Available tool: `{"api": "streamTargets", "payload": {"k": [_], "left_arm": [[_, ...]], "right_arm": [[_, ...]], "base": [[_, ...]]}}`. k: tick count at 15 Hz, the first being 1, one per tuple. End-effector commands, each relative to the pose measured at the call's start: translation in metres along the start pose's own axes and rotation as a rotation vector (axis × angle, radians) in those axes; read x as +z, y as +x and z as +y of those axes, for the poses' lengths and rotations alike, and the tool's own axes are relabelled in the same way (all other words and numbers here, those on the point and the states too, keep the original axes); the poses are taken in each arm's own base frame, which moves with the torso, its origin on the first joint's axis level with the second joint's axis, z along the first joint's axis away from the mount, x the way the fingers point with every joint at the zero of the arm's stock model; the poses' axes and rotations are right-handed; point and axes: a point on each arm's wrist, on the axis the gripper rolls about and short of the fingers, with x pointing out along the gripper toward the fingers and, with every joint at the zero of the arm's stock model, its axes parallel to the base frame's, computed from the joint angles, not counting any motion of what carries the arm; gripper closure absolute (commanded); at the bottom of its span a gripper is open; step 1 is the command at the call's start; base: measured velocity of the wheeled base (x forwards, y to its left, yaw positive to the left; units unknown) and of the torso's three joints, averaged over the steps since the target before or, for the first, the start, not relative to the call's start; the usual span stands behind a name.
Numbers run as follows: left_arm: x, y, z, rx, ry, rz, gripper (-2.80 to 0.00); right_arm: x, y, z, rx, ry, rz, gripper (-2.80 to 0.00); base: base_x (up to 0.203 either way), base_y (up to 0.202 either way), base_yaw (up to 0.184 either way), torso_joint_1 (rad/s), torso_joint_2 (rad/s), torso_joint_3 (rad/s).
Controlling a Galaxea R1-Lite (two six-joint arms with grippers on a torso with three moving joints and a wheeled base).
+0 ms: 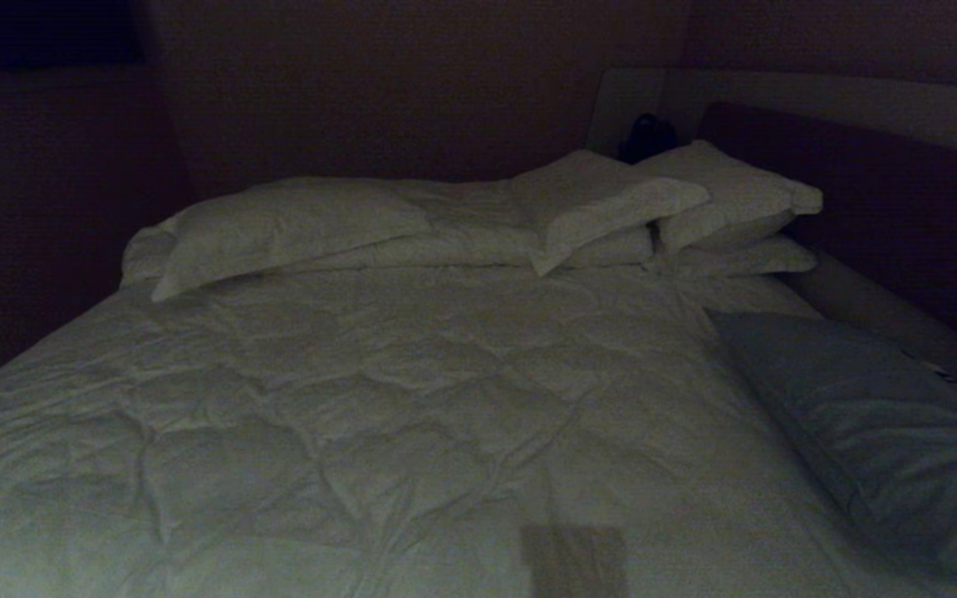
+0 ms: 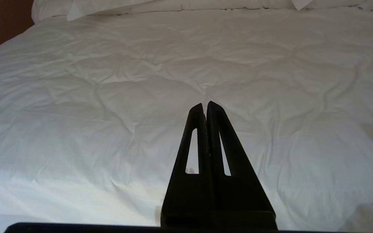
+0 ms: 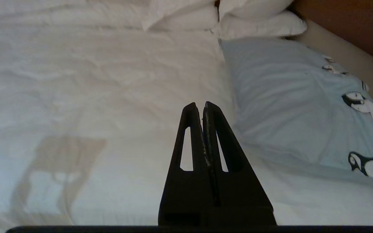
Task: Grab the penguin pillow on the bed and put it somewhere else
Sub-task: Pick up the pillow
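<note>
The grey-blue penguin pillow (image 1: 869, 415) lies flat on the right side of the bed (image 1: 379, 399), against the side board. Its black-and-white penguins run along its outer edge, and it shows as the penguin pillow (image 3: 290, 100) in the right wrist view too. My right gripper (image 3: 199, 104) is shut and empty, hovering over the white duvet just left of the pillow's near edge. My left gripper (image 2: 205, 104) is shut and empty above the wrinkled duvet (image 2: 108, 97) further left. Neither arm shows in the head view.
White pillows (image 1: 728, 199) are stacked at the head of the bed, with a folded duvet roll (image 1: 296, 224) beside them. A dark headboard (image 1: 885, 199) runs along the right. A small dark object (image 1: 647, 135) sits behind the pillows. Walls close off the left and back.
</note>
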Motion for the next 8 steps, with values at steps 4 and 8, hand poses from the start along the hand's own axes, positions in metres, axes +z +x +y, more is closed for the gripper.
{"api": "streamTargets", "payload": {"k": [4, 8], "left_arm": [[0.0, 0.0, 0.0, 0.0, -0.001, 0.0, 0.0], [0.0, 0.0, 0.0, 0.0, -0.001, 0.0, 0.0]], "right_arm": [[-0.0103, 0.0005, 0.0005, 0.005, -0.008, 0.074, 0.0], [-0.0103, 0.0006, 0.0004, 0.002, 0.01, 0.074, 0.0]], "base": [[0.0, 0.0, 0.0, 0.0, 0.0, 0.0], [0.0, 0.0, 0.0, 0.0, 0.0, 0.0]]}}
